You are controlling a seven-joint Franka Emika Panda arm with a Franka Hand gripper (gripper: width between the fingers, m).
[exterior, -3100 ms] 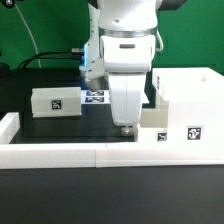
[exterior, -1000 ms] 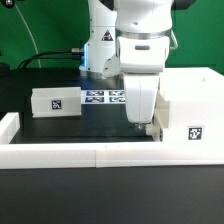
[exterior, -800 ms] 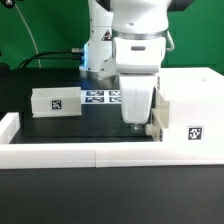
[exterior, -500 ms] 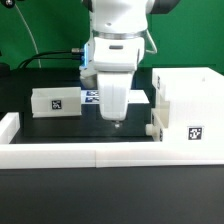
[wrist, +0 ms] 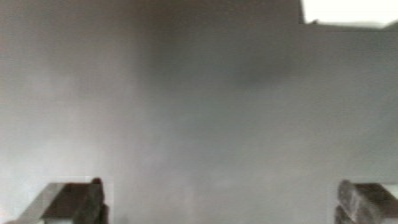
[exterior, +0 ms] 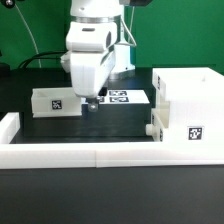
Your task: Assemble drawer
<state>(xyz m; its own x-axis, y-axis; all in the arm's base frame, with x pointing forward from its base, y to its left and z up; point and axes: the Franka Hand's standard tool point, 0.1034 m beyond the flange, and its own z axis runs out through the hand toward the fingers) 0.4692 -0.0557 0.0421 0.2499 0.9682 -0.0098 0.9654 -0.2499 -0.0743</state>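
Over at 9 o'clock on the black table sits the loose small white plastic open-top tray (exterior: pixel 55 101), facing us with a black-and-white square tag (exterior: pixel 57 102), no readable writing, just the pattern. Right at its 3 o'clock end hangs the robot's white two-finger gripper (exterior: pixel 90 103). In the wrist view the dark fingers (wrist: pixel 71 200) are spread wide with nothing between them, so it's released and empty. That view is blurry though, so I can't tell how well it's lined up. My worry is that if it drops from here, a finger lands on the tray's end wall instead of straddling it and shoves or tips the tray. Behind it, around 12 o'clock, the flat white marker board (exterior: pixel 122 97) shows only more tags, no text. At 3 o'clock stands the tall boxy white plastic case (exterior: pixel 185 95) with its own tag (exterior: pixel 194 133), and what looks like the other tray's knob (exterior: pixel 153 128) pokes out. A crooked pickup could jam the loose tray at that opening. No brand anywhere.
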